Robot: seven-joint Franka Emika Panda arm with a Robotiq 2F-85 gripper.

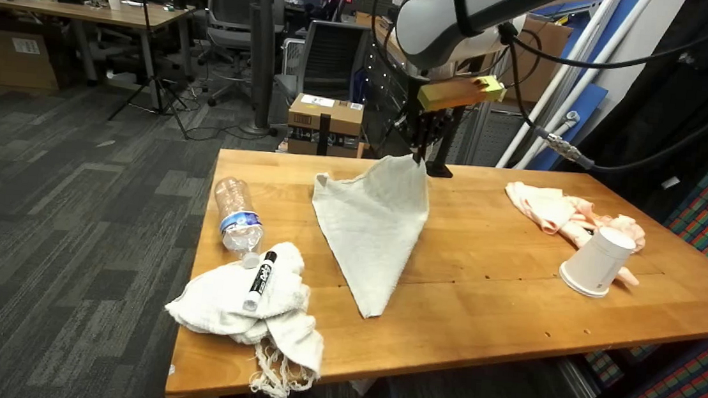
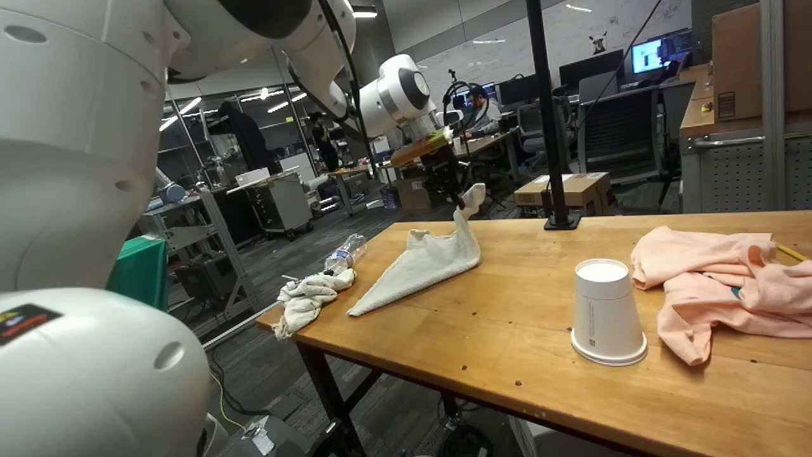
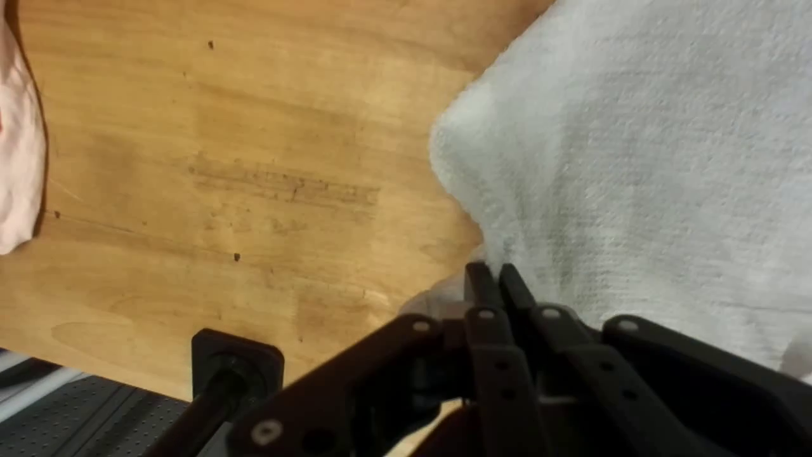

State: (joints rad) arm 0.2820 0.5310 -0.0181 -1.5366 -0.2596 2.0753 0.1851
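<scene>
The wooden tabletop (image 1: 471,248) carried the pale grey cloth (image 1: 377,227), one end raised, its opposite tip resting flat. The claw (image 3: 493,270) was clenched on a thin fold, a shallow pinch that might have slipped under a hard pull.

The white arm (image 2: 387,101) arches over, dark jaws pinched together and pointing down

Soft, even light covers the tabletop (image 1: 479,306), while the carpet (image 1: 88,233) past its edges lies dim. In an exterior view a ceiling lamp (image 2: 365,12) and a monitor (image 2: 648,56) glow brightly. The wrist view is slightly soft: the gripper (image 3: 493,273) shows nearly black, and the pink cloth (image 3: 18,152) casts a narrow shadow along its edge
</scene>
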